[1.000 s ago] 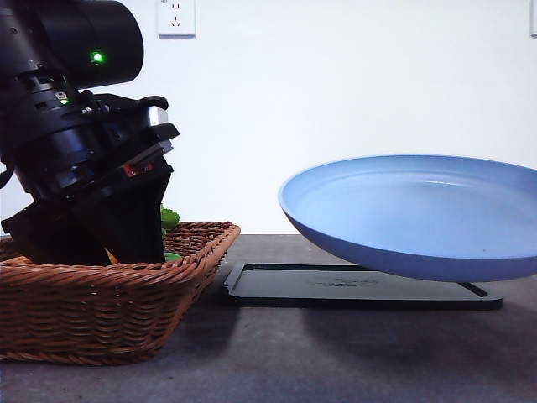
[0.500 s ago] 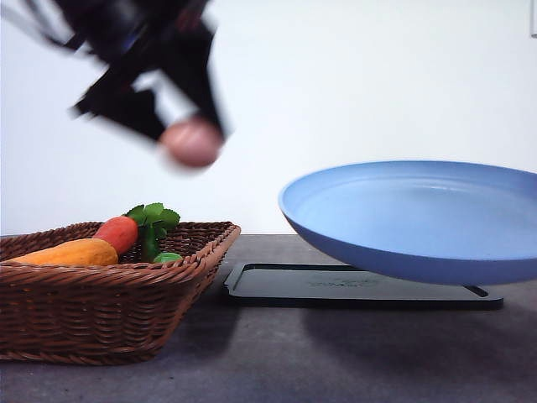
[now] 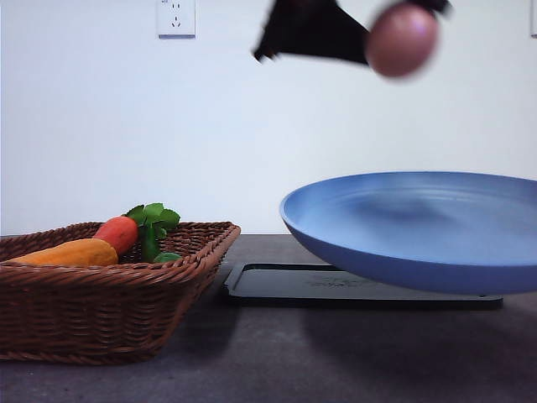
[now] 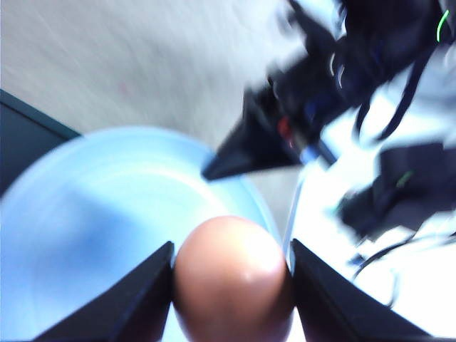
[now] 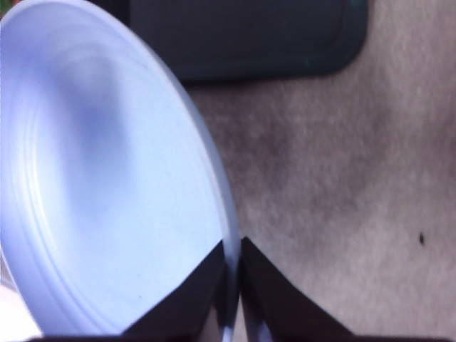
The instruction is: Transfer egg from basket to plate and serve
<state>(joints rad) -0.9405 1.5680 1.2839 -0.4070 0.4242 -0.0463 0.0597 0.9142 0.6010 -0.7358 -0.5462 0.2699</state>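
Pinkish, blurred egg (image 3: 402, 39) apparently hangs clear above plate (image 3: 419, 220) rim.

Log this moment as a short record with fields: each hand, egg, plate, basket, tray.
left hand: shut on the egg, high over the plate
right hand: pinches the plate's rim, holding it up
egg: in the air above the plate, touching nothing but the left hand's fingers
plate: light blue, held off the table, tilted, nothing in it
basket: on the table at left, holds an orange and a red vegetable toy with green leaves
black tray: flat on the table under the plate
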